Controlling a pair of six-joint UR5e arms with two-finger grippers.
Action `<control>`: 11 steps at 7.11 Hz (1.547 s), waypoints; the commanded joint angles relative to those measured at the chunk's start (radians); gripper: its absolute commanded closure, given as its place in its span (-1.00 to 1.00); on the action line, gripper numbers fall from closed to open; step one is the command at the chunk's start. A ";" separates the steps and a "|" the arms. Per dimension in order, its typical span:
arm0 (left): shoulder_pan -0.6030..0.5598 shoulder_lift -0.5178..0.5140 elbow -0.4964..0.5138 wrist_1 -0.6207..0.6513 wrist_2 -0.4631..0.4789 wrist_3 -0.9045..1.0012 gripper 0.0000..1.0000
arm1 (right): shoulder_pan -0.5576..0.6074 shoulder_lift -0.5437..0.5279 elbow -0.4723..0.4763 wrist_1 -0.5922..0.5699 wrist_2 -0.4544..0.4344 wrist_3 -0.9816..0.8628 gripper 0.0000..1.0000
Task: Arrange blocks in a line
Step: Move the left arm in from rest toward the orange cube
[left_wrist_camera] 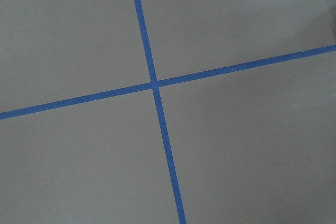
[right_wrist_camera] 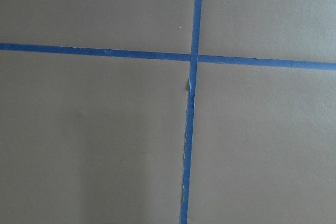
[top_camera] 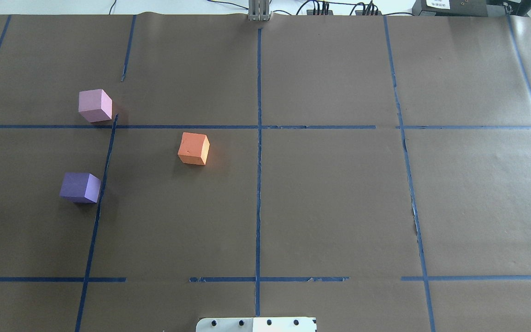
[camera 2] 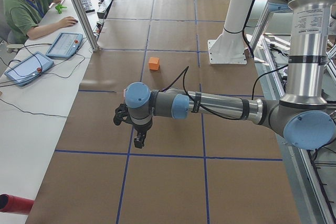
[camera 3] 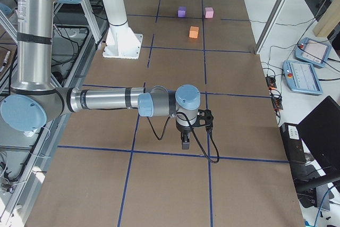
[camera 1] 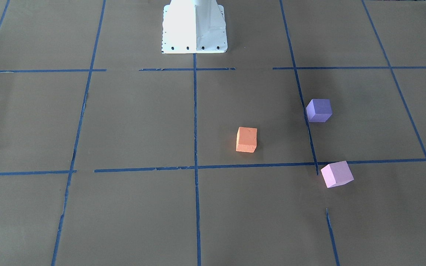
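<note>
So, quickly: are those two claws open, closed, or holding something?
Left gripper: holding nothing; open or closed cannot be told, it shows only in a side view.
Right gripper: holding nothing; open or closed cannot be told, for the same reason.

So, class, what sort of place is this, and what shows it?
Probably a robotics lab workcell: a paper-covered table gridded with blue tape, a robot arm over it, an operator beside control tablets.

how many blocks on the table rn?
3: orange block left of the centre tape line; purple block further left, nearer the robot; pink block beyond it. None appear hidden.
</note>
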 commanded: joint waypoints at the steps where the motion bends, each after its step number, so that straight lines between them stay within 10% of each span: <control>1: 0.000 -0.006 -0.013 -0.003 0.001 0.001 -1.00 | 0.000 0.000 -0.001 0.000 0.000 0.000 -1.00; 6: 0.136 -0.090 -0.096 -0.081 -0.010 -0.044 -1.00 | 0.000 0.000 -0.001 0.000 0.000 0.000 -1.00; 9: 0.392 -0.324 -0.086 -0.092 0.009 -0.529 -1.00 | 0.000 0.000 0.001 0.000 0.000 0.000 -1.00; 11: 0.631 -0.504 -0.026 -0.094 0.178 -0.841 -1.00 | 0.000 0.000 -0.001 0.000 0.000 0.000 -1.00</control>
